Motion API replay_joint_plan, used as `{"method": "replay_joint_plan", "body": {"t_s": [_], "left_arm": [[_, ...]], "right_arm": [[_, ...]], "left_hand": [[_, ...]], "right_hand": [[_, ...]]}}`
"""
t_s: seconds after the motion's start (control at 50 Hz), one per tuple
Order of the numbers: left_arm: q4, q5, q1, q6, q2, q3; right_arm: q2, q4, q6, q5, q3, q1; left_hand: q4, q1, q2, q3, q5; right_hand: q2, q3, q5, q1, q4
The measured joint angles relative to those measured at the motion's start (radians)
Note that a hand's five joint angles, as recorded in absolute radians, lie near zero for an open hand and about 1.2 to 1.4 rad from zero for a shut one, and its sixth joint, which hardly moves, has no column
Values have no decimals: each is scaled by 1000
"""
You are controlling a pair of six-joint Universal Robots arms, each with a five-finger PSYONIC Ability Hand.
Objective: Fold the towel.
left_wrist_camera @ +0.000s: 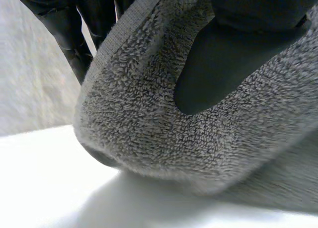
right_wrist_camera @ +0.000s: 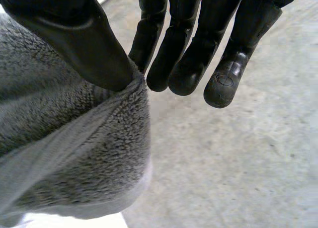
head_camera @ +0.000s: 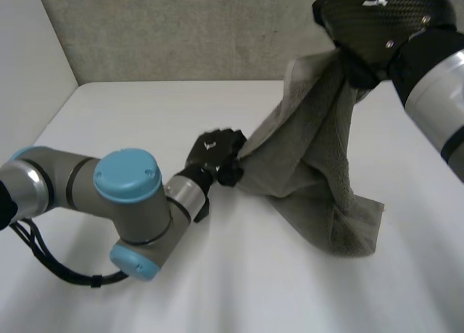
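Judging by the cloth, folding has barely begun: no neat fold lies on the table [head_camera: 145, 115], and the grey towel [head_camera: 319, 166] hangs bunched between two grips, its lower end resting on that surface. Farther off, the left hand [head_camera: 217, 155], low over the table, pinches one edge of the towel, its thumb [left_wrist_camera: 223, 64] pressed into the pile against fingers behind it. Nearer and higher, the right hand [head_camera: 370, 28] nips another edge between thumb and one finger, the other fingers [right_wrist_camera: 198, 54] straight and free.
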Motion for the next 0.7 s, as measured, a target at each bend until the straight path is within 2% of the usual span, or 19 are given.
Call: {"method": "replay_joint_plan", "body": {"t_s": [0.08, 0.16, 0.3, 0.36, 0.46, 0.54, 0.7], "left_arm": [[14, -71, 21, 116, 4, 135], [53, -133, 41, 197, 29, 314], [131, -201, 51, 231, 90, 556], [128, -218, 51, 230, 121, 562], [71, -224, 52, 228, 179, 429], [9, -220, 58, 228, 221, 211], [-37, -214, 79, 233, 239, -208]], "right_arm": [[65, -124, -4, -23, -53, -37], [133, -347, -1, -52, -127, -62], [190, -816, 55, -72, -177, -98], [192, -878, 113, -73, -137, -108], [188, -795, 187, -82, -35, -133], [198, -610, 207, -125, 75, -156], [270, -337, 132, -239, 273, -176]], "left_hand": [[12, 14, 12, 12, 14], [15, 16, 14, 13, 14], [15, 20, 14, 14, 15], [15, 20, 14, 14, 19], [16, 21, 14, 14, 19], [16, 21, 15, 14, 19], [16, 22, 15, 15, 19]], "right_hand": [[2, 0, 0, 0, 0], [2, 0, 0, 0, 0], [2, 0, 0, 0, 0], [2, 0, 6, 0, 0], [2, 0, 6, 0, 0], [2, 0, 6, 0, 0], [2, 0, 6, 0, 0]]}}
